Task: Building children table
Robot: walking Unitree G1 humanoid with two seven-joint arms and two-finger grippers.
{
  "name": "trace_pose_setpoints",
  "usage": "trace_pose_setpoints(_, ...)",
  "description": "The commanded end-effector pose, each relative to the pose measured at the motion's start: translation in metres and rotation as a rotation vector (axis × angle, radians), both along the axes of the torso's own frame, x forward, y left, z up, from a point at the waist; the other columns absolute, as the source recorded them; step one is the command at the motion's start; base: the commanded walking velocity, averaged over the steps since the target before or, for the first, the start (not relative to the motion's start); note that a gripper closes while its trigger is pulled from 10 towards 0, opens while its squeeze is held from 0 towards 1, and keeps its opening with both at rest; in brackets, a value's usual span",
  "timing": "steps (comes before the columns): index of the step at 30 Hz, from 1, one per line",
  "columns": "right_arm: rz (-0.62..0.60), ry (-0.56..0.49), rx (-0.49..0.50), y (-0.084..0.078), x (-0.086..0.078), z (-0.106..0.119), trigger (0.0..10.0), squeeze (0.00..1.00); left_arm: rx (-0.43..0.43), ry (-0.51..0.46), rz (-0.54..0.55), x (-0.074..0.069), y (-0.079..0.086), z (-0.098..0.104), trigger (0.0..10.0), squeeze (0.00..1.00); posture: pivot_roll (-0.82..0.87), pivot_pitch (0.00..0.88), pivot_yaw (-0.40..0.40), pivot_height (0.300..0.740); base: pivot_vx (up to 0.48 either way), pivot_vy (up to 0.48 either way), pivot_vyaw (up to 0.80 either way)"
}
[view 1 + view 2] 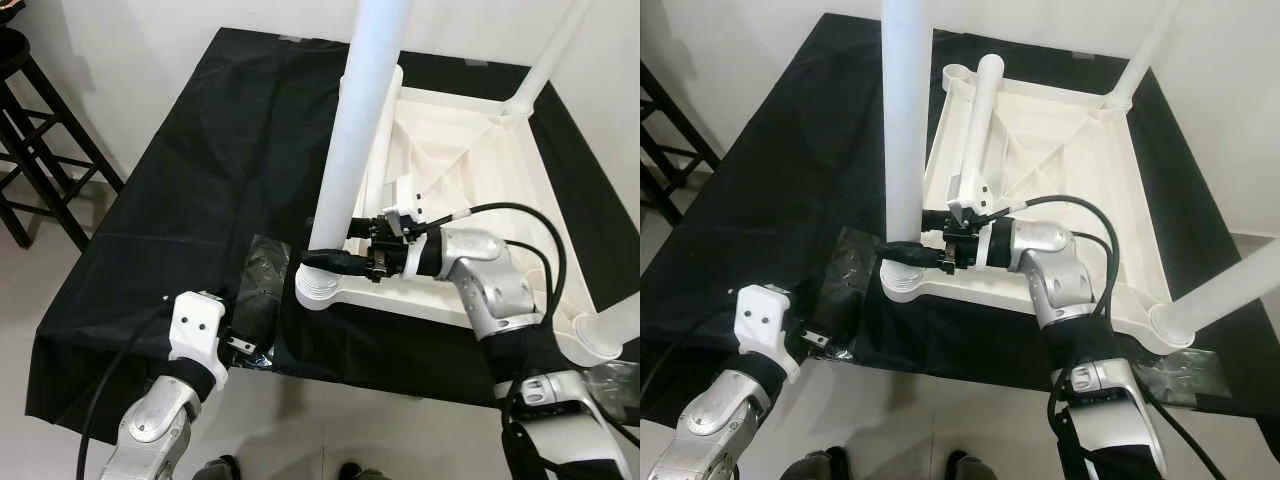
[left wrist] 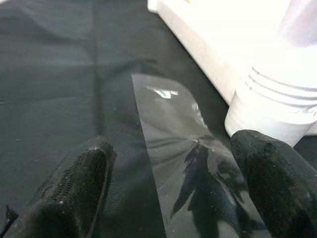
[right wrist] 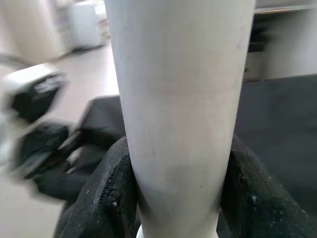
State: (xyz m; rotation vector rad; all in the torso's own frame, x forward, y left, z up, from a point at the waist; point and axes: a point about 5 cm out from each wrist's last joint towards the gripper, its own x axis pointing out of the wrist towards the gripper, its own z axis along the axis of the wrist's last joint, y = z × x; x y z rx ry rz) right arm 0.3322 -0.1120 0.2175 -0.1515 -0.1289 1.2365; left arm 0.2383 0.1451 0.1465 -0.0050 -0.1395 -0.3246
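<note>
The right pincer [image 1: 335, 262] pinches the base of an upright white leg [image 1: 358, 130], its two black fingers [image 3: 106, 198] pressed against either side of the tube. Directly below the pincer, the leg stands in a ribbed round socket [image 1: 317, 285] at the near left corner of an upturned white tabletop [image 1: 460, 160]. The silver right arm [image 1: 487, 280] reaches in from the right across the tabletop's near edge, with a black cable [image 1: 520, 215] looping above it.

Beyond the pincer, a loose white leg [image 1: 975, 130] lies inside the tabletop along its left side. Farther off, another leg [image 1: 555, 50] stands in the far right corner, and a third [image 1: 615, 325] rises from the near right corner, to the right of the arm.

The left pincer [image 2: 171, 193] is spread open, hovering low over the near edge of the worktop [image 1: 180, 200], which is draped in black cloth. Between its fingers lies a strip of clear shiny tape [image 2: 178, 148] on the cloth, and the ribbed socket sits just past its right finger. The left arm [image 1: 160, 410] comes up from the bottom left.

To the far left of both pincers, a black stool [image 1: 35, 140] stands on the floor [image 1: 40, 290]. Shoe tips [image 1: 215, 468] of a person show at the very bottom.
</note>
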Motion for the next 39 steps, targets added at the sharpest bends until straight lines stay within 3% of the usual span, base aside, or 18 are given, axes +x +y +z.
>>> trace_pose_setpoints(1,-0.497,0.098,-0.065,-0.006,0.000,-0.042,0.0,0.00,-0.015,0.024,0.012,-0.002,0.003,-0.008,10.0,0.00,0.13,0.210,-0.098,0.740,0.000,0.000,0.00)
trace_pose_setpoints(2,-0.795,0.089,-0.071,-0.013,-0.004,-0.052,0.0,0.00,-0.015,0.019,0.014,-0.002,0.003,-0.008,10.0,0.00,0.13,0.210,-0.098,0.740,0.000,0.000,0.00)
trace_pose_setpoints(3,-0.983,0.076,-0.077,-0.020,-0.008,-0.057,0.0,0.00,-0.012,0.014,0.015,-0.001,0.004,-0.008,10.0,0.00,0.13,0.210,-0.098,0.740,0.000,0.000,0.00)
trace_pose_setpoints(4,-0.983,0.076,-0.077,-0.020,-0.008,-0.057,0.0,0.00,-0.012,0.014,0.015,-0.001,0.004,-0.008,10.0,0.00,0.13,0.210,-0.098,0.740,0.000,0.000,0.00)
trace_pose_setpoints(5,-0.956,0.112,-0.106,-0.015,-0.028,-0.069,0.0,0.00,-0.010,0.008,0.003,-0.001,0.003,-0.008,10.0,0.00,0.12,0.218,-0.082,0.740,0.000,0.000,0.00)
trace_pose_setpoints(7,-0.858,0.152,-0.114,-0.012,-0.043,-0.075,0.0,0.00,-0.007,-0.004,-0.023,0.000,0.001,-0.009,10.0,0.00,0.11,0.203,-0.073,0.740,0.000,0.000,0.00)
trace_pose_setpoints(11,-0.810,0.158,-0.106,-0.008,-0.038,-0.076,0.0,0.00,-0.017,-0.009,-0.062,0.001,-0.003,-0.010,10.0,0.00,0.12,0.206,-0.081,0.740,0.000,0.000,0.00)
trace_pose_setpoints(12,-0.807,0.157,-0.088,-0.005,-0.036,-0.074,10.0,0.00,-0.016,-0.011,-0.063,0.001,-0.003,-0.010,10.0,0.00,0.12,0.206,-0.081,0.740,0.000,0.000,0.00)
trace_pose_setpoints(16,-0.764,0.158,-0.035,0.002,-0.030,-0.067,10.0,0.00,-0.018,-0.016,-0.057,0.001,-0.003,-0.010,10.0,0.00,0.12,0.202,-0.076,0.740,0.000,0.000,0.00)
trace_pose_setpoints(17,-0.673,0.165,0.006,0.007,-0.029,-0.062,10.0,1.00,-0.019,-0.017,-0.057,0.002,-0.004,-0.010,10.0,0.00,0.12,0.200,-0.075,0.740,0.000,0.000,0.00)
trace_pose_setpoints(18,-0.673,0.165,0.006,0.007,-0.029,-0.062,10.0,1.00,-0.019,-0.017,-0.057,0.002,-0.004,-0.010,10.0,0.00,0.12,0.200,-0.075,0.740,0.000,0.000,0.00)
trace_pose_setpoints(22,-0.413,0.127,0.125,0.015,-0.026,-0.035,10.0,1.00,-0.020,-0.021,-0.063,0.003,-0.006,-0.011,10.0,0.00,0.13,0.196,-0.072,0.740,0.000,0.000,0.00)
trace_pose_setpoints(23,-0.344,0.109,0.119,0.011,-0.025,-0.028,10.0,0.44,-0.020,-0.023,-0.067,0.003,-0.006,-0.011,10.0,0.00,0.13,0.197,-0.070,0.740,0.000,0.000,0.00)
trace_pose_setpoints(25,-0.302,0.096,0.115,0.008,-0.024,-0.023,10.0,0.44,-0.020,-0.024,-0.069,0.003,-0.007,-0.011,10.0,0.00,0.13,0.197,-0.070,0.740,0.000,0.000,0.00)
trace_pose_setpoints(26,-0.242,0.070,0.093,0.003,-0.021,-0.017,10.0,0.00,-0.021,-0.026,-0.072,0.003,-0.007,-0.011,10.0,0.00,0.13,0.200,-0.068,0.740,0.000,0.000,0.00)
trace_pose_setpoints(36,0.108,0.055,-0.064,-0.015,-0.001,0.000,10.0,0.00,-0.023,-0.036,-0.080,0.003,-0.012,-0.009,10.0,0.00,0.14,0.219,-0.077,0.740,0.000,0.000,0.00)
trace_pose_setpoints(37,0.119,0.055,-0.059,-0.012,0.004,0.002,4.3,0.00,-0.023,-0.036,-0.082,0.003,-0.013,-0.009,10.0,0.00,0.14,0.223,-0.079,0.740,0.000,0.000,0.00)
trace_pose_setpoints(39,0.122,0.054,-0.053,-0.011,0.007,0.004,4.3,0.00,-0.023,-0.037,-0.083,0.003,-0.013,-0.009,10.0,0.00,0.15,0.224,-0.079,0.740,0.000,0.000,0.00)
